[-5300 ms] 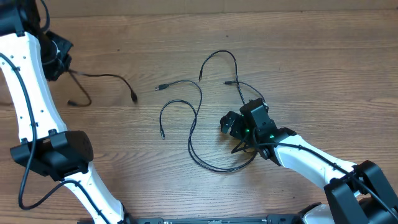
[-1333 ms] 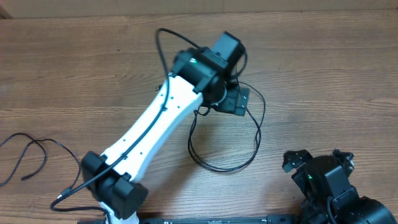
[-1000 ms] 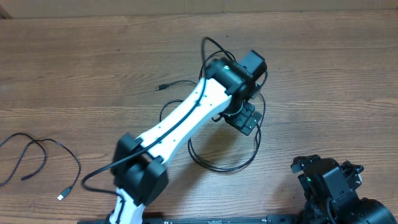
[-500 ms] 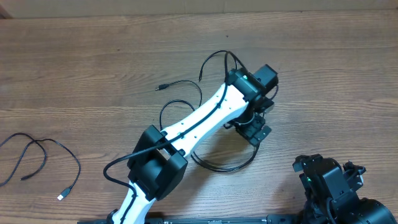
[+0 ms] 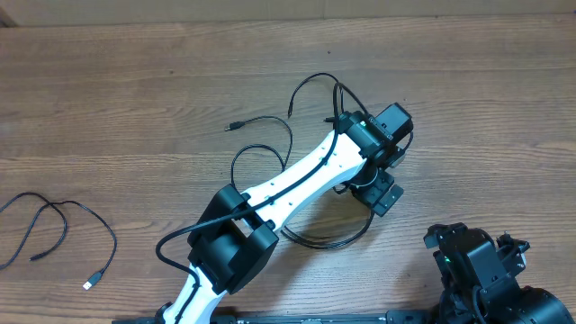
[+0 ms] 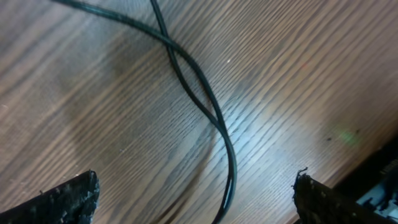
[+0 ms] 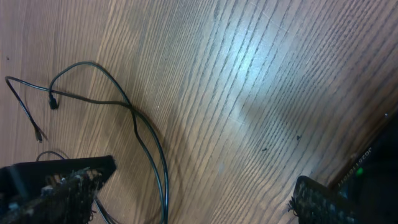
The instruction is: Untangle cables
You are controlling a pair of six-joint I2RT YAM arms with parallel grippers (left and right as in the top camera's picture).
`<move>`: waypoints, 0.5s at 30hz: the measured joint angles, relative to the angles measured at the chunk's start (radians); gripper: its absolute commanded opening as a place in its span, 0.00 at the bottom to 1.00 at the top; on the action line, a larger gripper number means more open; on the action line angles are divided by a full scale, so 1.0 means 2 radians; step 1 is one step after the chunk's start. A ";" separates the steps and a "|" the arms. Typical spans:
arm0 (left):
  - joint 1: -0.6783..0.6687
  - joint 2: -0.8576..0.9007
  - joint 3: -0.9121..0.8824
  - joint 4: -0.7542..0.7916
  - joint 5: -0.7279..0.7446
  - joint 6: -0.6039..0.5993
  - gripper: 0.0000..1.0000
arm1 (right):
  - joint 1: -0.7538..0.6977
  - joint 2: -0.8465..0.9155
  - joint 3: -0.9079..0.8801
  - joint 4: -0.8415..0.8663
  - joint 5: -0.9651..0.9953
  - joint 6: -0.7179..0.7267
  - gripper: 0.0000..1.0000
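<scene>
Hovering over the tangled cables [image 6: 225,134] with left gripper [image 6: 196,183] spread wide, empty. Stretched far-to-near, looped at the near end. Gaping too at right gripper [image 7: 198,190], nothing held.

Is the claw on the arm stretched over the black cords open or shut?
Open. The left claw shows fingertips far apart at its camera picture's bottom corners, with cords lying loose between them.

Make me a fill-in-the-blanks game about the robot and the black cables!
The left gripper is over the tangled cables with its jaws ____.
In the left wrist view, ____ cords cross between its fingers.
One loose cable lies alone by the table's ____ edge.
Missing words: open, two, left.
</scene>
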 measured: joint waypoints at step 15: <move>-0.007 0.000 -0.032 0.038 0.001 -0.024 0.90 | 0.000 0.000 0.000 0.000 0.000 0.001 1.00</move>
